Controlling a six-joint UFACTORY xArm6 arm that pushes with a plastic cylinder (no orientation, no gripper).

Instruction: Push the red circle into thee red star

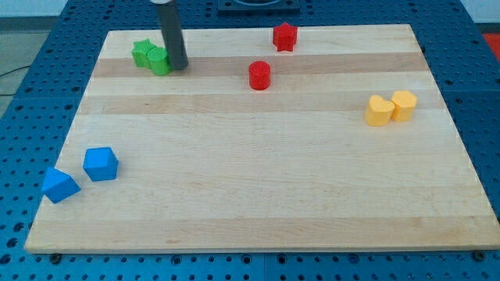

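The red circle point(259, 75) stands on the wooden board point(258, 195), upper middle. The red star point(285, 36) sits near the board's top edge, up and slightly right of the circle, with a clear gap between them. My tip point(178, 65) rests at the upper left, touching the right side of the green blocks. It is well to the left of the red circle.
Two green blocks point(151, 56) sit together at the upper left. Two yellow blocks point(391, 108) lie side by side at the right. A blue cube point(101, 164) and a blue block point(59, 185) lie at the lower left.
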